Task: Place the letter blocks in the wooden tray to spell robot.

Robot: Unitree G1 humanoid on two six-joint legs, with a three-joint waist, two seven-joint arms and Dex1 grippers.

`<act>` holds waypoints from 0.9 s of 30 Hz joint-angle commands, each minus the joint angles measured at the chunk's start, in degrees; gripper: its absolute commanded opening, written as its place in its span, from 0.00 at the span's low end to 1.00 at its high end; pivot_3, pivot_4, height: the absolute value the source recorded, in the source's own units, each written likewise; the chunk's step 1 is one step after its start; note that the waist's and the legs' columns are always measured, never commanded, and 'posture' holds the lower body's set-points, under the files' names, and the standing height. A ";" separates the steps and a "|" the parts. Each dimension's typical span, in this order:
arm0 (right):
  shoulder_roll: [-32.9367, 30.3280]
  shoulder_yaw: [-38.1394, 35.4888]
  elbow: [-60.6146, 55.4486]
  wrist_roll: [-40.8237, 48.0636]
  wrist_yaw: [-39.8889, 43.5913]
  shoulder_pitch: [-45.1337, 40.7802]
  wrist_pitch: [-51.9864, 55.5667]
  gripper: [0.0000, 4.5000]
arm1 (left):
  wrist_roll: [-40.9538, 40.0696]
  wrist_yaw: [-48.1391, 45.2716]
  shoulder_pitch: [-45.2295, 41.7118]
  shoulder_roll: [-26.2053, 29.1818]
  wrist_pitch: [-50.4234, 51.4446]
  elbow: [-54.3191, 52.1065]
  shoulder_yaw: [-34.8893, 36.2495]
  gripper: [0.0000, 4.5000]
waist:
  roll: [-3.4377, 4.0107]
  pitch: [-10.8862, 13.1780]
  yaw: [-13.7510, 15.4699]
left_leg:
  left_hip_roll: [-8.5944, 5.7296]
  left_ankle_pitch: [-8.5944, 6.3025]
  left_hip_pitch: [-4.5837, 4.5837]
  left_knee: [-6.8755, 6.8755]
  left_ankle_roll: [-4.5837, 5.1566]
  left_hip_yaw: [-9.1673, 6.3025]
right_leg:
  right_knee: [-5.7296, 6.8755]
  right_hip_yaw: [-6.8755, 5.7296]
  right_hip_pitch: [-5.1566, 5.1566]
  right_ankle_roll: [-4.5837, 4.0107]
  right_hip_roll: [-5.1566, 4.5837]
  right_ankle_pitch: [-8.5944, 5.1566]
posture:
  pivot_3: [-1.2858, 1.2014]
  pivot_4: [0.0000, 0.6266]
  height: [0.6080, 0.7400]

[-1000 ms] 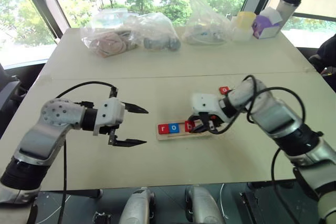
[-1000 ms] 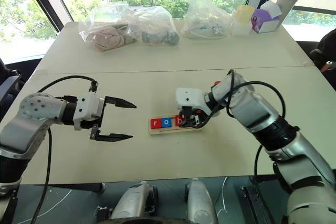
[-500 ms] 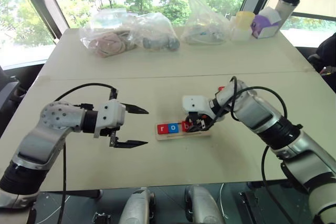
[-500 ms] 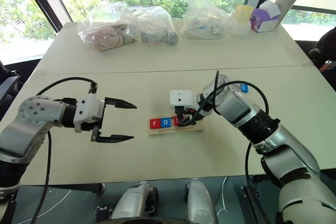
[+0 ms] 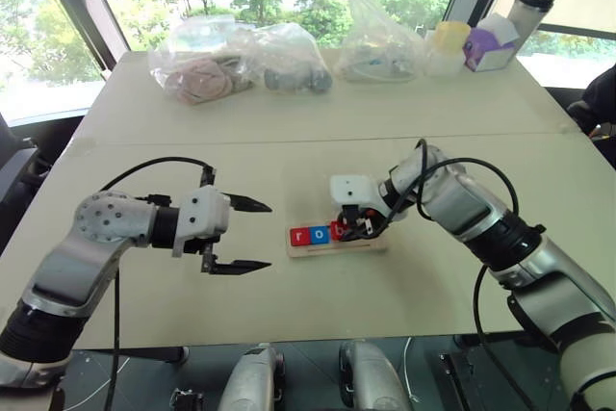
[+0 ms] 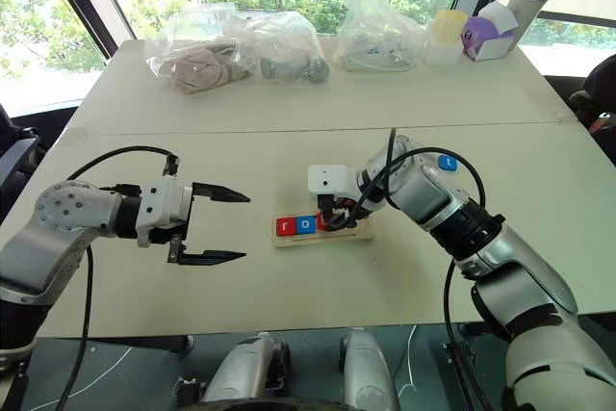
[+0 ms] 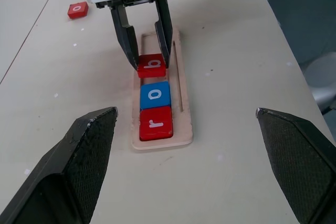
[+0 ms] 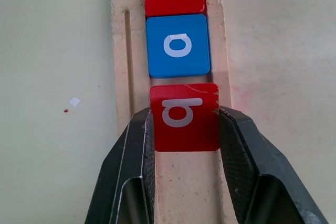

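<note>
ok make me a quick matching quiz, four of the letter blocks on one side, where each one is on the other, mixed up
Column one:
1. red r block
2. blue o block
3. red b block
4. red o block

Column two:
A. between the right gripper's fingers, in the wooden tray
B. on the table, outside the tray
C. at the very end of the tray
D. in the tray, middle of the three blocks

Pairs: 1-C, 2-D, 3-A, 4-B
</note>
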 commanded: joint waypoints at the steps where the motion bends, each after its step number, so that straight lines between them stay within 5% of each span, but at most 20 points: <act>1: 0.35 -0.24 -0.66 -0.54 0.40 -1.02 -0.58 0.25 | -0.77 0.24 -0.16 0.48 -0.20 -1.77 1.81 1.00 | 0.00 0.00 0.00 | 0.00 0.00 0.00 0.00 0.00 0.00 | 0.00 0.00 0.00 0.00 0.00 0.00 | 0.52 0.24 1.00; 9: 1.42 0.07 -0.37 -1.14 0.45 -0.76 -0.34 0.25 | -0.82 0.38 -0.25 0.49 -0.25 -1.75 1.86 1.00 | 0.00 0.00 -0.01 | 0.00 0.00 0.00 0.00 0.00 0.00 | 0.00 0.00 0.00 0.00 0.00 0.00 | 0.52 0.24 1.00; 16: 1.36 0.24 -0.52 -1.60 0.70 -0.77 -0.58 0.99 | -0.88 0.70 -0.23 0.38 -0.12 -1.78 1.96 1.00 | 0.00 0.00 0.00 | 0.00 0.00 0.00 0.00 0.00 0.00 | 0.00 0.00 0.00 -0.03 0.00 -0.02 | 0.52 0.24 1.00; 27: -2.61 -8.31 -5.55 2.85 1.52 -4.52 3.91 0.99 | -0.80 1.05 -0.46 -0.07 0.12 -1.90 1.38 1.00 | 0.01 0.01 0.02 | 0.00 0.00 -0.03 0.00 0.00 0.00 | -0.01 0.00 -0.04 -0.02 -0.02 -0.01 | 0.52 0.24 1.00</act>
